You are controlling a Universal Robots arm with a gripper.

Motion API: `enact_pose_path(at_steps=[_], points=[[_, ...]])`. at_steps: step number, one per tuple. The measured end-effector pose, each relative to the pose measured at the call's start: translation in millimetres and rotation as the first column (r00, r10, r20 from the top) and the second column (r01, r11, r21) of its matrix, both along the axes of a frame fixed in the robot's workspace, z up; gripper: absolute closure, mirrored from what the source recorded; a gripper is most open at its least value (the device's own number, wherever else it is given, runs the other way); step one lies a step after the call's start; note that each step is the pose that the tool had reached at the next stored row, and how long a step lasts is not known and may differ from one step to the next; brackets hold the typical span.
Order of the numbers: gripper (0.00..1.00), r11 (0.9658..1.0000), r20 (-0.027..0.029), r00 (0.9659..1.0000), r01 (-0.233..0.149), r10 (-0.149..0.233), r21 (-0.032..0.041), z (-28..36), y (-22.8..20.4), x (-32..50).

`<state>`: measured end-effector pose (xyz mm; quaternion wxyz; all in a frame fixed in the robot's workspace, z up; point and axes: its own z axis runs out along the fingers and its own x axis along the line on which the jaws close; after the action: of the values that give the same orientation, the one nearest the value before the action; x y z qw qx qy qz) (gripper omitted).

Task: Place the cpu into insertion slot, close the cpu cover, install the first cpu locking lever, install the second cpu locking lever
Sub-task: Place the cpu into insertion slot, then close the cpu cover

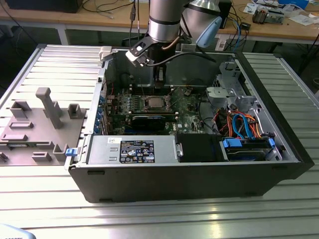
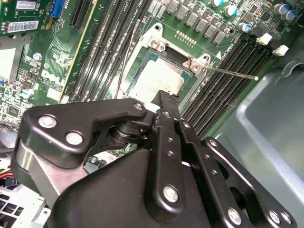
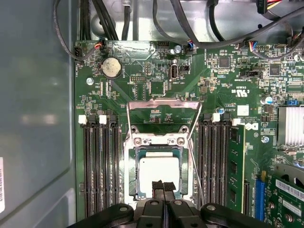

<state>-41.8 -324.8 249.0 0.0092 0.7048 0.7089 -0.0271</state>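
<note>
The cpu (image 3: pixel 159 170) lies flat in the insertion slot (image 3: pixel 135 159) on the green motherboard, silvery top up. It also shows in the second wrist view, cpu (image 2: pixel 161 78). The cpu cover (image 3: pixel 164 103) stands swung open behind the slot, its window showing the board. A thin locking lever (image 2: pixel 232 73) sticks out free from the slot's corner; another lever (image 3: pixel 194 161) runs along the slot's side. My gripper (image 3: pixel 163 185) is shut, its two black fingertips (image 3: pixel 156 185) pressed together just over the cpu's near edge. In the exterior view the gripper (image 1: pixel 158 82) hangs above the slot (image 1: pixel 154 103).
Black memory slots (image 3: pixel 99 166) flank the socket on both sides. A black graphics card (image 1: pixel 148 120) lies in front of the socket. The case wall (image 3: pixel 33 118), cable bundles (image 3: pixel 156 19), the power supply (image 1: pixel 132 149) and drive cage (image 1: pixel 246 144) hem the board in.
</note>
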Motion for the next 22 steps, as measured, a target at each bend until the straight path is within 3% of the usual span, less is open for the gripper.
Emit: enact_pose_path(at_steps=[8, 16, 22], points=[[0.89, 1.0, 0.0, 1.0, 0.0, 0.0, 0.0001, 12.7, 0.0, 0.0], [0.89, 1.0, 0.0, 1.0, 0.0, 0.0, 0.0001, 30.1, 0.0, 0.0], [0.89, 1.0, -0.0001, 1.0, 0.0, 0.0, -0.0001, 33.4, -0.2, 0.0]])
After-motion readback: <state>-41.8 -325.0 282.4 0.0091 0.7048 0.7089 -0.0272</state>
